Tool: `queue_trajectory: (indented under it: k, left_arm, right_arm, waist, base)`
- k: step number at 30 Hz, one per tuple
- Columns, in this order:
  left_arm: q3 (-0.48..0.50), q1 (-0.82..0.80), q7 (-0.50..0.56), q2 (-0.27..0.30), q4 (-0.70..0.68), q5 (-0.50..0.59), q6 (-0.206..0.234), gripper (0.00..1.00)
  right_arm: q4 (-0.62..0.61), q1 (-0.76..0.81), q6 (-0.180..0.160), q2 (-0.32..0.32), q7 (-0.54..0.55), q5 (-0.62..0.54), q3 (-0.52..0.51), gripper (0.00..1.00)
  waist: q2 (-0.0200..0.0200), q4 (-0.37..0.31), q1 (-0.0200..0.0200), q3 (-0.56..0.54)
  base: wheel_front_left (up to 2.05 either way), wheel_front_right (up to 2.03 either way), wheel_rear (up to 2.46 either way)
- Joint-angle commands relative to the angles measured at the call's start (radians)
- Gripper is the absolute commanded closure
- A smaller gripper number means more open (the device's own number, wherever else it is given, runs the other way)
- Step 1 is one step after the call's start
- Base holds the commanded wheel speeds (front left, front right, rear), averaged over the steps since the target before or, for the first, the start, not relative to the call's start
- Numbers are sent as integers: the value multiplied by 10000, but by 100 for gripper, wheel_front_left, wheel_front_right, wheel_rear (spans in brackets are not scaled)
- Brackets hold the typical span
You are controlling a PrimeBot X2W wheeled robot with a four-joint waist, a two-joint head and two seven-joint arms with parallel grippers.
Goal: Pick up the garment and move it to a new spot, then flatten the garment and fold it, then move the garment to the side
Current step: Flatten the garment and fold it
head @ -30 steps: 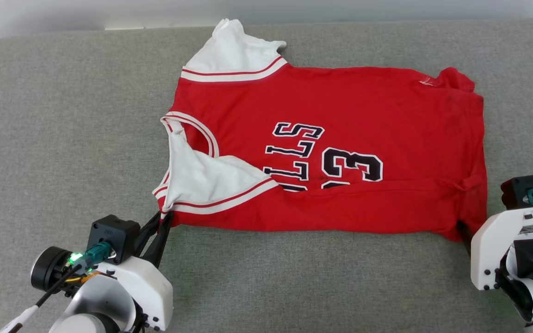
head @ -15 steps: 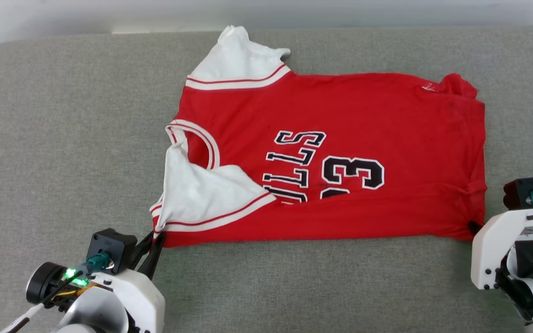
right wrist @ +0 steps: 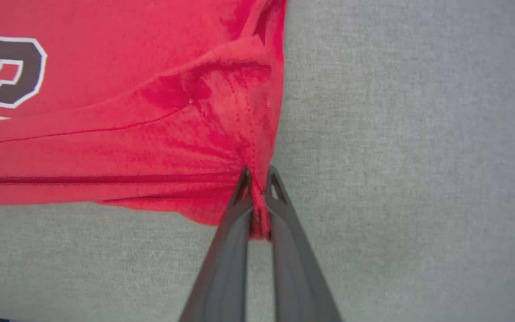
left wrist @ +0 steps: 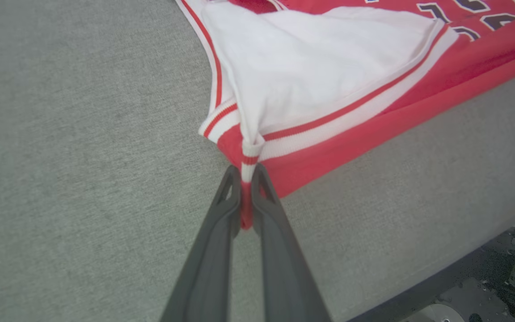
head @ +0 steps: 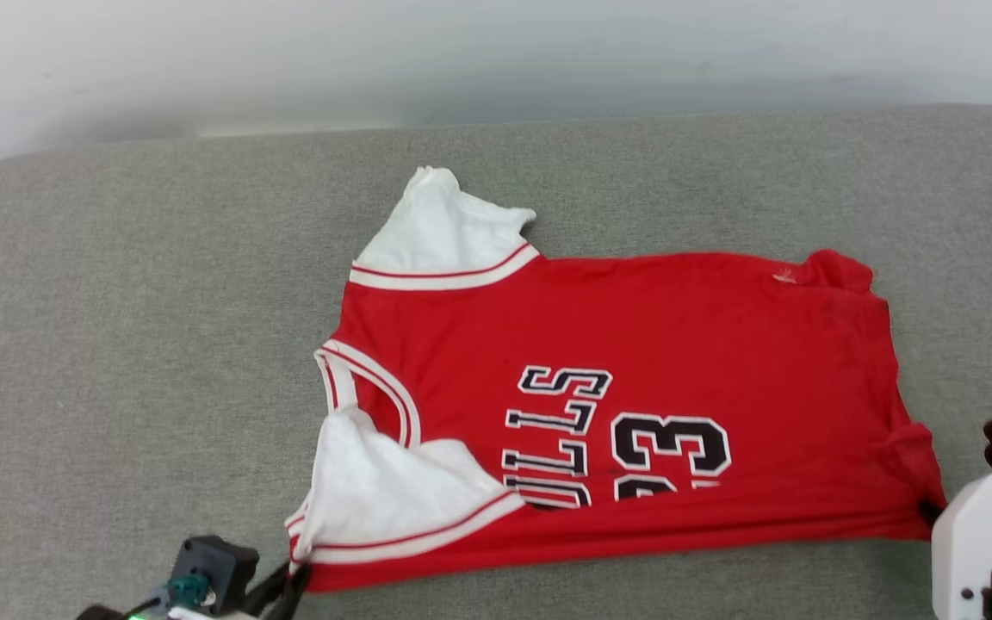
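My left end effector [left wrist: 246,174] is pinched onto the striped sleeve-trim corner of the red jersey shirt [head: 651,344] with white short sleeves. The shirt lies sideways near the front edge of the grey fabric surface [head: 117,301], its near edge folded over part of the black-and-white lettering. My right end effector [right wrist: 257,176] is clamped on its red hem corner.

- Bright, soft, even light; no glare, only faint shadows.
- The left gripper [left wrist: 246,170] fingers [left wrist: 204,277] go blurry near the camera; the garment [left wrist: 329,67] at their tips looks sharp.
- Same at the right gripper [right wrist: 258,172].
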Motion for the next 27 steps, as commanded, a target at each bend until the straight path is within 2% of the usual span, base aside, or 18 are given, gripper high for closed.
queue_trajectory:
  k: [1,8,10,13,14,15,16,22,27]
  left_arm:
    - [16,217,39,83,-2,-71,61,100]
    - [-335,511,30,-121,415,-188,-83,100]
    - [-511,385,-96,-298,888,-145,-232,100]
    - [-598,227,-359,-516,1226,-174,-423,100]
    - [-653,186,-464,-536,1304,-141,-538,70]
    - [-722,127,-557,-546,1406,-81,-643,32]
    - [-751,98,-652,-571,1501,-54,-712,0]
    - [-442,-35,-1466,-791,1798,-129,-709,0]
    - [195,-288,-2987,-1155,1856,-152,-542,0]
  right_arm:
    - [-216,277,-21,-114,146,87,-144,100]
    - [-607,1108,-21,-24,423,104,-377,100]
    - [-385,1216,-21,-134,220,-107,-354,100]
    - [-65,1146,-21,48,28,-47,-324,100]
    - [31,1106,-21,99,-26,-65,-347,100]
    - [116,1055,-20,82,-128,-121,-323,57]
    - [219,994,-21,86,-241,-131,-326,0]
    - [346,691,-15,286,-855,148,-435,0]
    - [-209,365,-15,128,-1905,530,-219,0]
  waist:
    - [0,-34,0,-42]
    - [0,-73,0,-92]
    - [0,-108,0,-69]
    - [0,-128,0,-41]
    - [0,-134,0,-48]
    - [0,-132,0,-76]
    - [0,-124,0,-137]
    - [0,-96,0,-509]
    - [0,-75,0,-850]
  base:
    - [0,0,0]
    - [0,0,0]
    - [0,0,0]
    - [0,0,0]
    - [0,0,0]
    - [0,0,0]
    - [0,0,0]
    - [0,0,0]
    - [0,0,0]
